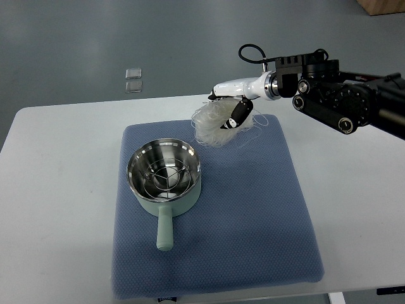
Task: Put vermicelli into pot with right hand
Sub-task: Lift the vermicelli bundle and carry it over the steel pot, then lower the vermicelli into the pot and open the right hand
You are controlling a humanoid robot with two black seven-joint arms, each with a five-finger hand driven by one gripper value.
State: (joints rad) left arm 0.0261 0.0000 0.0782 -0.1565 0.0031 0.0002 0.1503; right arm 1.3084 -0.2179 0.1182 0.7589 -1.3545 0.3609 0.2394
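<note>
Above mat's far edge, right hand [235,107] grips vermicelli [212,125].

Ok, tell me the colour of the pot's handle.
Pale mint green, matching the pot's outer wall; the handle shows clearly in the top view.

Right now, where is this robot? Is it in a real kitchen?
Probably not a kitchen, more likely a robot test room. The pot sits on a blue mat on a plain white table, with bare grey floor behind. The right hand holds vermicelli.
</note>
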